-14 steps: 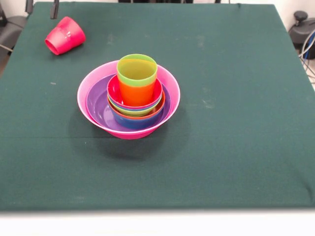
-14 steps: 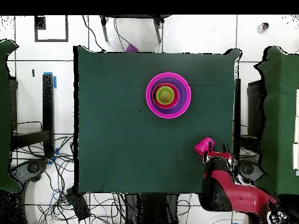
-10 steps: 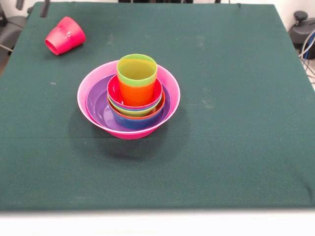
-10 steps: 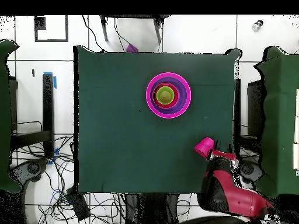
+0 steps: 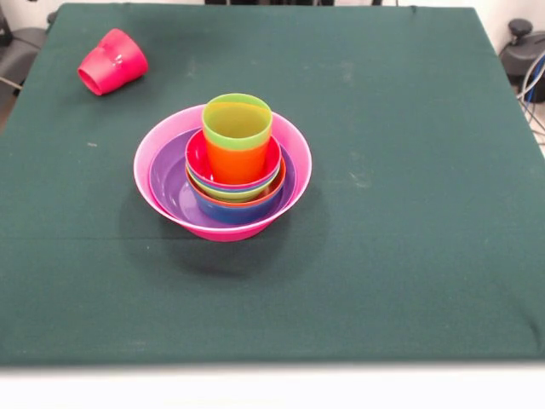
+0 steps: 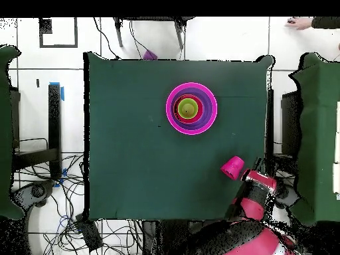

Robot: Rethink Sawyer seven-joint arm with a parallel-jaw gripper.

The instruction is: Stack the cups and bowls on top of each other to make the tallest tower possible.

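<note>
Tower (image 5: pixel 223 175): bowls nested in pink bowl (image 5: pixel 153 145), lime cup (image 5: pixel 238 120) topmost; set mid-table.
Red-pink cup (image 5: pixel 112 60): laid on side near far corner.
Gripper (image 6: pixel 255 176): beside that corner; jaws open and empty.

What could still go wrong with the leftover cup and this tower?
The red-pink cup lies on its side near the table's corner and could roll when gripped. The lime green cup already tops the tower, so a misaligned placement could knock it over. The arm sits drawn back beside that corner.
</note>
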